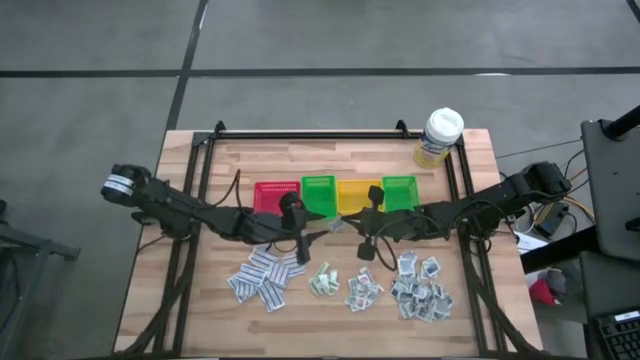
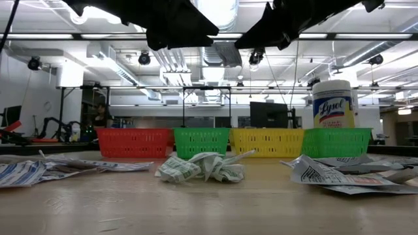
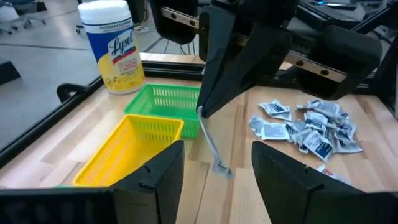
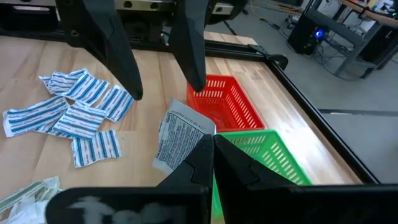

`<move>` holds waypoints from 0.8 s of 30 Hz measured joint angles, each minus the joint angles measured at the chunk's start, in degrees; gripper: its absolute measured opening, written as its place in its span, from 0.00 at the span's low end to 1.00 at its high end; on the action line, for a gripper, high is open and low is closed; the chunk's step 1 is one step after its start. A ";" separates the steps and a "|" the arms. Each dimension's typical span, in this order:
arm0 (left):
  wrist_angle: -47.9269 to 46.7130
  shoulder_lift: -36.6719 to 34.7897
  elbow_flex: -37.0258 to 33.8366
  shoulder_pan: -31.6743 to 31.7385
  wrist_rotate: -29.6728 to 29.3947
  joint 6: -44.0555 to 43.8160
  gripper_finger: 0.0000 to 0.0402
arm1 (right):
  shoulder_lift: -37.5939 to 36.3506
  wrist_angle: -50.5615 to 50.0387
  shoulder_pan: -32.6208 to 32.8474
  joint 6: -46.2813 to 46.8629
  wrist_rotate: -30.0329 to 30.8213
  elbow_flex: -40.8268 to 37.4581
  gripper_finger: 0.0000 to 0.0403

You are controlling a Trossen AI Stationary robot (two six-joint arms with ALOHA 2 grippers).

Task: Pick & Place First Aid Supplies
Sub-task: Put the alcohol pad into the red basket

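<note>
Grey floor [image 1: 90,40], bright ceiling lights [image 2: 215,10]

Two dark, nearly black arms show in the overhead picture, one at mid-left, one at mid-right. The left arm [image 1: 180,208] carries a pale grey and white band at its outer end, far left of the frame. The right arm [image 1: 480,208] is plain black with a rounded joint housing at its outer end. Each ends in two flat, tapering matte-black fingers [image 4: 118,53], wide at the base, narrowing to blunt tips.
</note>
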 joint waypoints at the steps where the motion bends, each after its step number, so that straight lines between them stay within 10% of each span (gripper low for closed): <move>1: 0.06 0.05 0.00 0.10 0.51 -0.27 0.47 | 0.00 0.08 0.00 -0.04 0.00 -0.02 0.02; 24: -0.05 1.05 -0.06 1.98 1.92 -2.82 0.47 | 0.02 1.77 0.03 -0.65 -0.22 -0.01 0.02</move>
